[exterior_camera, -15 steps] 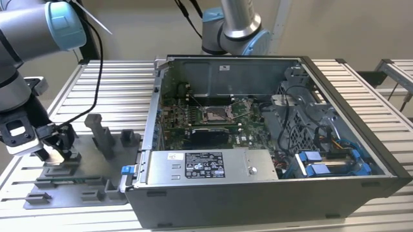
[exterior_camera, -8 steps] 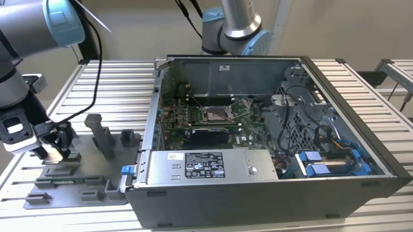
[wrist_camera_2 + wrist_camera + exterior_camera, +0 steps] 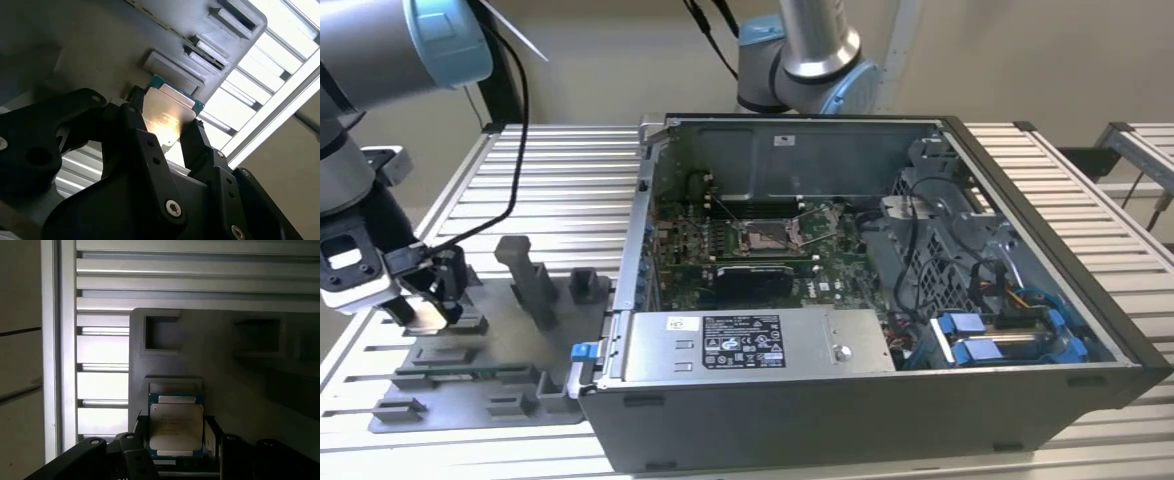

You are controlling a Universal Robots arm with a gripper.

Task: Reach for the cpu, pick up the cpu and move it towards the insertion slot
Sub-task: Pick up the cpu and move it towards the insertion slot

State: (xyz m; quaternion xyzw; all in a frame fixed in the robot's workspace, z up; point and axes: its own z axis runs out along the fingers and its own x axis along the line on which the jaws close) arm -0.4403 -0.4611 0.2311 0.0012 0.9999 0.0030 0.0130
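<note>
The cpu (image 3: 176,426) is a flat pale square chip with a thin green edge, and it is held just above the grey fixture plate (image 3: 480,400). In both wrist views my gripper (image 3: 176,435) has a black finger against each of two opposite edges of the chip, shut on it. The second wrist view shows the cpu (image 3: 167,107) glinting between the fingers (image 3: 137,115), close to the plate. In the exterior view my gripper (image 3: 434,308) is low over the plate at that view's left. The insertion slot (image 3: 767,235) is the silver-framed socket on the green board inside the open computer case.
Upright grey fixture blocks (image 3: 527,280) stand on the plate just beside my gripper. The case wall (image 3: 640,230) rises between the plate and the socket. A second arm (image 3: 807,50) stands behind the case. The ribbed aluminium table (image 3: 574,190) lies underneath.
</note>
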